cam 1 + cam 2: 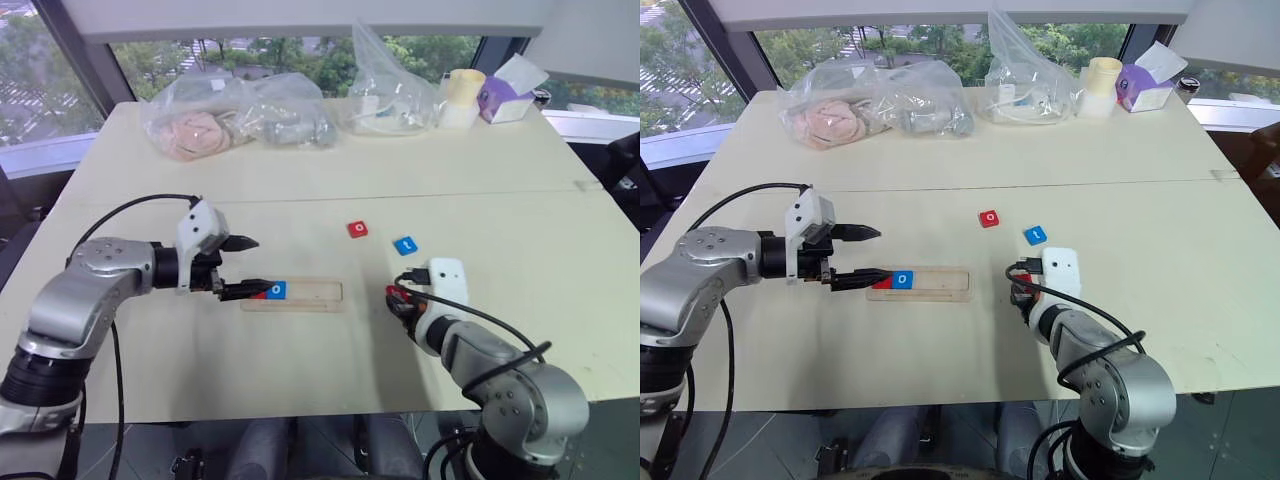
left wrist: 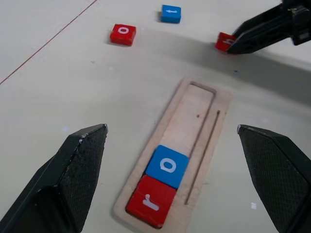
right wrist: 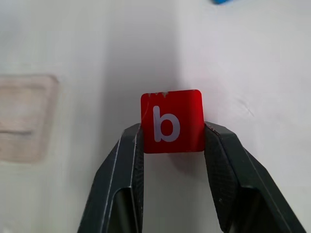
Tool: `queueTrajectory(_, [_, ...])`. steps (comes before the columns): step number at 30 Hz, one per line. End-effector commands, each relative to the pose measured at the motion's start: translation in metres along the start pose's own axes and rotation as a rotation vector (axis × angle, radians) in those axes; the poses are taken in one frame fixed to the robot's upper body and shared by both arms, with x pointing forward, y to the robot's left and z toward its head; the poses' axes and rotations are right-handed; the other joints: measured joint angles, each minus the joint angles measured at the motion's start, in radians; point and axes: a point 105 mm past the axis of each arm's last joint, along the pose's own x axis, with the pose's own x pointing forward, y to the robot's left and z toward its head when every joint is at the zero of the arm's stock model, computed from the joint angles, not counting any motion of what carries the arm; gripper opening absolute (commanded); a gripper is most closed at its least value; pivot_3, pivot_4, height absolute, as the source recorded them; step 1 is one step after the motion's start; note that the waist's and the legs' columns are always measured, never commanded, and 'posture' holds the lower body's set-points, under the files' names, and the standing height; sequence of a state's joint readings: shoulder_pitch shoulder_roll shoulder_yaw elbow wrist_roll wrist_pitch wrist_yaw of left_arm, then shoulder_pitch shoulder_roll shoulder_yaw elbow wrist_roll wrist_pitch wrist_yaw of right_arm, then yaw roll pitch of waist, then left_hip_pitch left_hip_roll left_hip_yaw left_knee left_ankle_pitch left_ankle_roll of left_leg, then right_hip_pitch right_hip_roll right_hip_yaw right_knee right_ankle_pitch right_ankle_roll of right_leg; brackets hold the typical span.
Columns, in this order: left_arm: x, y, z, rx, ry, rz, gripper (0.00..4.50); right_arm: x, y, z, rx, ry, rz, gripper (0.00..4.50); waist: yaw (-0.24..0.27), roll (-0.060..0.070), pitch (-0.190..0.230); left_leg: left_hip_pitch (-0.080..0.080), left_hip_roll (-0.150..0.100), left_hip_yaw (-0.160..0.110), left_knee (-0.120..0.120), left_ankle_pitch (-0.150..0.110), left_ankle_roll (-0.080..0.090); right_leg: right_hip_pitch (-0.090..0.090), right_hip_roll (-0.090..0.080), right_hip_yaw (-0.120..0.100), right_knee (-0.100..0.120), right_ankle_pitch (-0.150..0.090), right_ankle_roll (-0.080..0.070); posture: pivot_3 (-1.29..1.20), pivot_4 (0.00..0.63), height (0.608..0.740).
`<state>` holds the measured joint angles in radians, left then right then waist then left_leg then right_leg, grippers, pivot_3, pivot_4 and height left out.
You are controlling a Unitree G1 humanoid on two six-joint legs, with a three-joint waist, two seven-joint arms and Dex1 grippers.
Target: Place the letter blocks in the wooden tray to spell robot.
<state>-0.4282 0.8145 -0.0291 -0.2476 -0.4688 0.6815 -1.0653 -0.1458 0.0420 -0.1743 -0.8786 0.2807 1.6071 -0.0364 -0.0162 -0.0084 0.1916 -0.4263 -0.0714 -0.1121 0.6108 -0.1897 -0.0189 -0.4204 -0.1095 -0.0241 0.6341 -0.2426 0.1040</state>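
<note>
The wooden tray (image 1: 315, 293) lies mid-table. A red "r" block (image 2: 150, 201) and a blue "o" block (image 2: 166, 166) sit side by side at its left end. My left gripper (image 1: 245, 267) hovers open over that end, one finger above and one by the red block, holding nothing. To the right of the tray, my right gripper (image 3: 172, 131) is shut on a red "b" block (image 3: 171, 121), just above the tabletop. A loose red "o" block (image 1: 357, 229) and a blue "t" block (image 1: 405, 245) lie on the table beyond the tray.
Clear plastic bags (image 1: 235, 115) with contents line the far edge, with another bag (image 1: 390, 85), a pale yellow roll (image 1: 462, 97) and a purple tissue box (image 1: 505, 95). A seam crosses the table behind the loose blocks. The right part of the tray groove is bare.
</note>
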Motion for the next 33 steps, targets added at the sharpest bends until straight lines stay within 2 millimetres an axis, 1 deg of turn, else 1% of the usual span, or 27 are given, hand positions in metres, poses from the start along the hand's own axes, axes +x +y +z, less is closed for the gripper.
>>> queueTrajectory(1, [0.002, 0.001, 0.007, 0.043, -0.013, -0.016, 4.50, -0.004, 0.014, 0.001, 0.019, -0.020, 0.040, 1.14, 0.000, 0.000, 0.000, 0.000, 0.000, 0.000, 0.000, 0.000, 0.000, 0.000, 0.000, 0.000, 0.000, 0.000, 0.000, 0.00, 0.150, 0.740])
queueTrajectory(3, [0.004, 0.002, 0.008, 0.047, -0.014, -0.027, 4.50, -0.003, 0.017, -0.001, 0.033, -0.014, 0.049, 2.18, 0.001, 0.000, 0.000, 0.000, 0.000, 0.000, 0.000, 0.000, 0.000, 0.000, 0.000, 0.000, 0.000, 0.000, 0.000, 0.00, 0.150, 0.740])
queueTrajectory(4, [0.004, 0.002, 0.008, 0.049, -0.012, -0.029, 4.50, -0.003, 0.019, -0.001, 0.034, -0.011, 0.055, 2.61, 0.001, 0.000, 0.000, 0.000, 0.000, 0.000, 0.000, 0.000, 0.000, 0.000, 0.000, 0.001, 0.000, 0.000, 0.000, 0.00, 0.150, 0.740])
queueTrajectory(6, [0.004, 0.003, 0.008, 0.051, -0.010, -0.030, 4.50, -0.003, 0.018, -0.001, 0.019, -0.009, 0.060, 3.67, 0.001, 0.000, 0.000, -0.001, 0.000, 0.000, 0.000, 0.000, 0.000, -0.001, 0.000, 0.001, 0.000, 0.000, 0.000, 0.00, 0.150, 0.740])
queueTrajectory(7, [0.004, 0.003, 0.008, 0.050, -0.010, -0.031, 4.50, -0.003, 0.020, 0.004, 0.004, -0.024, 0.089, 4.13, 0.001, 0.000, 0.000, -0.001, 0.000, 0.000, -0.001, 0.000, 0.000, -0.001, 0.000, 0.001, 0.000, 0.000, 0.000, 0.00, 0.150, 0.740])
queueTrajectory(8, [0.003, 0.003, 0.008, 0.050, -0.009, -0.031, 4.50, -0.004, 0.021, 0.010, -0.008, -0.046, 0.116, 4.47, 0.000, 0.000, 0.000, -0.001, 0.000, 0.000, -0.001, 0.000, 0.000, -0.001, 0.000, 0.001, 0.000, 0.000, 0.000, 0.00, 0.150, 0.740])
queueTrajectory(10, [0.002, 0.003, 0.007, 0.046, -0.007, -0.033, 4.50, -0.009, 0.020, 0.030, -0.107, -0.145, 0.196, 4.47, -0.001, 0.000, 0.000, 0.000, 0.000, 0.000, 0.000, 0.000, 0.000, 0.000, 0.000, 0.001, 0.000, 0.000, 0.000, 0.00, 0.150, 0.740])
queueTrajectory(14, [0.000, -0.001, 0.005, 0.038, 0.000, -0.057, 4.50, -0.029, 0.014, 0.051, -0.267, -0.285, 0.411, 4.47, 0.005, 0.000, 0.000, 0.000, 0.000, 0.000, 0.000, 0.000, 0.000, 0.002, 0.000, 0.000, -0.003, -0.001, 0.002, 0.00, 0.150, 0.740])
queueTrajectory(15, [-0.001, -0.002, 0.005, 0.038, 0.002, -0.064, 4.50, -0.035, 0.011, 0.051, -0.273, -0.283, 0.489, 4.47, 0.005, 0.000, 0.000, 0.000, 0.000, 0.000, 0.000, 0.000, 0.000, 0.003, 0.000, -0.001, -0.004, -0.002, 0.003, 0.00, 0.150, 0.740])
queueTrajectory(17, [-0.002, -0.003, 0.006, 0.041, 0.005, -0.071, 4.50, -0.043, 0.005, 0.052, -0.307, -0.276, 0.579, 4.47, 0.004, 0.000, 0.001, 0.000, 0.000, 0.000, 0.000, 0.000, 0.000, 0.003, -0.001, -0.001, -0.004, -0.001, 0.003, 0.00, 0.150, 0.740])
queueTrajectory(19, [-0.004, -0.002, 0.008, 0.061, 0.000, -0.071, 4.50, -0.045, -0.008, 0.043, -0.466, -0.209, 0.656, 4.47, 0.004, 0.000, 0.001, 0.000, 0.000, 0.001, 0.000, 0.000, 0.000, 0.003, -0.001, -0.001, -0.004, 0.000, 0.003, 0.00, 0.150, 0.740])
queueTrajectory(20, [-0.005, -0.004, 0.009, 0.066, 0.001, -0.076, 4.50, -0.043, -0.016, 0.040, -0.545, -0.170, 0.680, 4.47, 0.004, 0.000, 0.001, 0.000, -0.001, 0.001, 0.000, 0.000, 0.000, 0.004, -0.002, -0.001, -0.004, 0.000, 0.003, 0.00, 0.150, 0.740])
queueTrajectory(23, [-0.012, -0.020, 0.004, 0.068, 0.045, -0.146, 4.50, -0.030, -0.038, 0.031, -0.721, -0.092, 0.734, 4.47, -0.004, -0.002, 0.002, 0.001, 0.000, 0.003, 0.001, 0.000, 0.000, 0.005, -0.002, -0.001, -0.005, -0.003, 0.005, 0.00, 0.150, 0.740])
queueTrajectory(26, [-0.019, -0.030, -0.002, 0.073, 0.087, -0.162, 4.50, -0.013, -0.051, 0.022, -0.921, -0.031, 0.779, 4.47, -0.005, -0.001, 0.002, 0.002, 0.001, 0.003, 0.001, 0.000, 0.000, 0.006, -0.004, -0.001, -0.005, -0.003, 0.005, 0.00, 0.150, 0.740])
queueTrajectory(30, [-0.023, -0.027, -0.003, 0.058, 0.087, -0.103, 4.50, 0.009, -0.055, 0.021, -1.065, -0.012, 0.844, 4.47, 0.003, -0.001, 0.002, 0.001, 0.000, 0.003, 0.002, 0.000, 0.000, 0.006, -0.004, -0.001, -0.004, -0.001, 0.001, 0.00, 0.150, 0.740])
queueTrajectory(33, [-0.024, -0.031, -0.007, 0.048, 0.095, -0.088, 4.50, 0.022, -0.053, 0.023, -1.132, -0.012, 0.886, 4.47, 0.005, -0.001, 0.002, 0.001, -0.001, 0.003, 0.002, 0.000, 0.000, 0.006, -0.004, -0.001, -0.005, -0.001, 0.002, 0.00, 0.150, 0.740])
